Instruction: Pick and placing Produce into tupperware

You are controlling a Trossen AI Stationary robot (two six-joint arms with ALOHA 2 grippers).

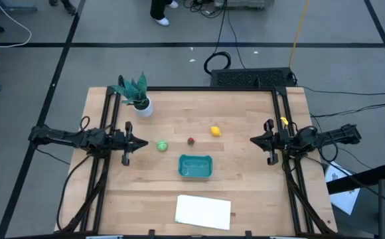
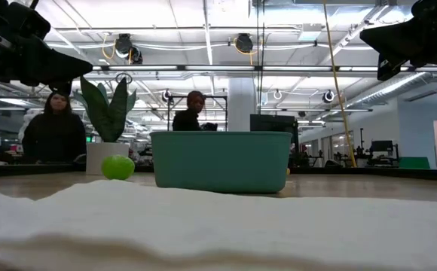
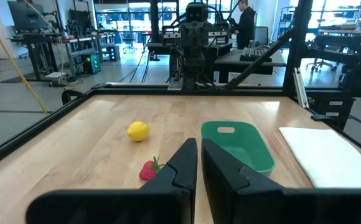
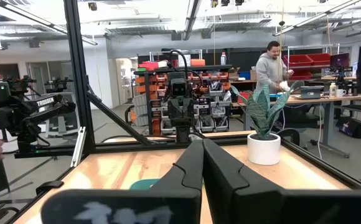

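A: Produce first: three small pieces lie loose on the bench (image 1: 245, 192), none in the tupperware (image 1: 196, 166) yet. The green one (image 1: 162, 145) sits nearest the left claw (image 1: 134, 141), the red one (image 1: 191, 141) is just behind the container, and the yellow one (image 1: 215, 131) lies a little farther back toward the right claw (image 1: 261, 140).

B: Both claws?

A: Pressed together, holding nothing, hovering at opposite sides of the bench, well apart from the pieces.

B: What could go wrong?

A: My judgement: the pieces are tiny and rounded, so a slightly off-centre pinch could squirt one away and send it rolling. The red one lies close to the container wall, so a descending finger might nudge the light tub. The potted plant (image 1: 138, 96) stands behind the left arm's reach path.

B: And the container?

A: Shallow, teal, rounded corners, empty, sitting between the produce and a white sheet (image 1: 203, 211).
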